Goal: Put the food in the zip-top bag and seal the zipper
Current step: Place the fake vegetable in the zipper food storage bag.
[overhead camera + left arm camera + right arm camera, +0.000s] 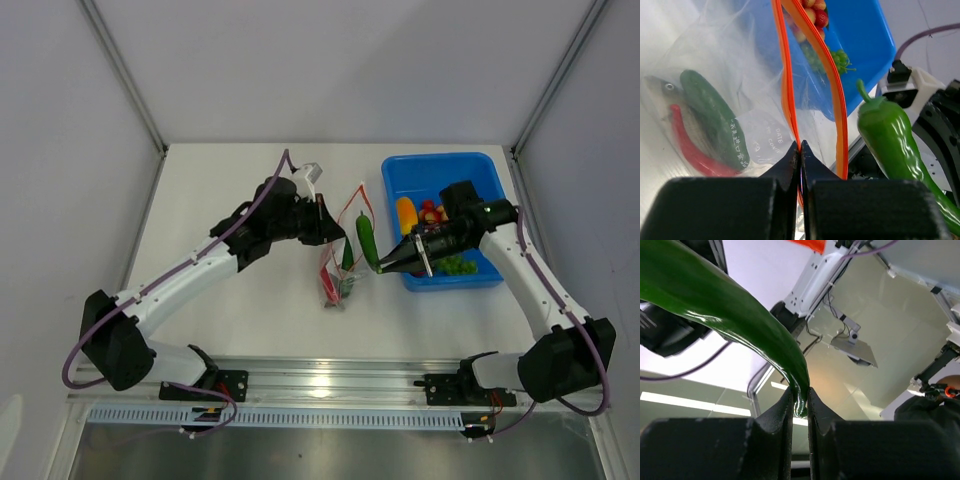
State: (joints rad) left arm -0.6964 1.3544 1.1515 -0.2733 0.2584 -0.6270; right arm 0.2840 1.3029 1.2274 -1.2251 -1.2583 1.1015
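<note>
Bagging under way: I am holding my left gripper fully closed on one lip of the zipper. The other lip is bowing away to the right, so the mouth of the zip-top bag is gaping as a narrow loop. In the overhead view the bag's length is running from that mouth back toward the near edge of the table. A fish, a cucumber and a red pepper are lying together at its closed end.

Just right of the open mouth, the green chilli is hanging in the air, its long axis roughly parallel to the bag's length. Its stem end is pointing toward the far side of the table. My right gripper, closed to a narrow gap, is pinching the tapered tip, so this arm alone is carrying it.

I am judging the coming move as a short shift left across the free lip, with the chilli turned to line up with the opening.

Farther right, a mango, lychees and grapes are waiting in the blue tub.
</note>
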